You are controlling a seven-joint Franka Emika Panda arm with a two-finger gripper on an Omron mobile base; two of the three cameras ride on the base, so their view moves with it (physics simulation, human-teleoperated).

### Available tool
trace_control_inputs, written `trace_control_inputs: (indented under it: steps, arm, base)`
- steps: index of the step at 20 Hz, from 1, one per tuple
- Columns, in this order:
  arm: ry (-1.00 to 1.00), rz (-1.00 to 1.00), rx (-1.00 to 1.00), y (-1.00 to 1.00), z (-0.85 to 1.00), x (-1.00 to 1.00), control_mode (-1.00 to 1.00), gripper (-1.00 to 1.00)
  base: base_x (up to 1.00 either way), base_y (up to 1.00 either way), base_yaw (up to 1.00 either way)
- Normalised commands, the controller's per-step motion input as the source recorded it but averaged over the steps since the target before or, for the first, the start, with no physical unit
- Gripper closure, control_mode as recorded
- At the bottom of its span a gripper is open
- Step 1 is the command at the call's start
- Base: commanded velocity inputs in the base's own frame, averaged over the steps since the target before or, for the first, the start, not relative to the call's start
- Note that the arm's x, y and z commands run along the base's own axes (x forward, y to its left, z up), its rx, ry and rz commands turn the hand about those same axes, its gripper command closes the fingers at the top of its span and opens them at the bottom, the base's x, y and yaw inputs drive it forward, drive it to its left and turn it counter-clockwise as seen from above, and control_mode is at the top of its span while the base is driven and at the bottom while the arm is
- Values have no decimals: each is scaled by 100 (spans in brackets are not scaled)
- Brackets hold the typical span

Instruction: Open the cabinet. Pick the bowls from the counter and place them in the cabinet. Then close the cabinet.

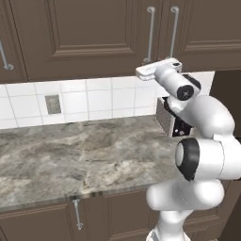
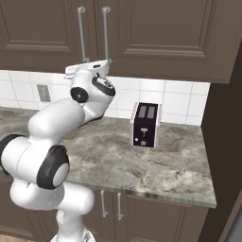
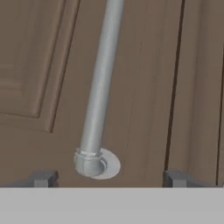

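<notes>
Claw (image 3: 105,178) spread wide, tips either side of the closed cabinet's (image 3: 52,65) silver handle (image 3: 101,87) foot.

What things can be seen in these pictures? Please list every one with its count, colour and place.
cabinet: one, dark brown, on the wall above the counter, both doors closed
bar handles: two, silver, vertical, side by side at the inner edges of the doors
counter: one, grey-brown marbled stone, under the cabinet
toaster: one, black and silver, on the counter against the tiled wall
wall tiles: white, behind the counter
outlet plate: one, grey, on the tiles
low cabinets: brown, below the counter, short silver handles
gripper: one, dark finger tips apart, at the lower end of the left door's handle
arm: one, white with dark joints
</notes>
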Motion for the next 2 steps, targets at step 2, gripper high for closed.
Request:
trace_control_inputs:
  steps: [2]
  arm:
    - [-21, -48, 0, 100, -42, 100, -100, -100]
  base:
    - [0, 0, 0]
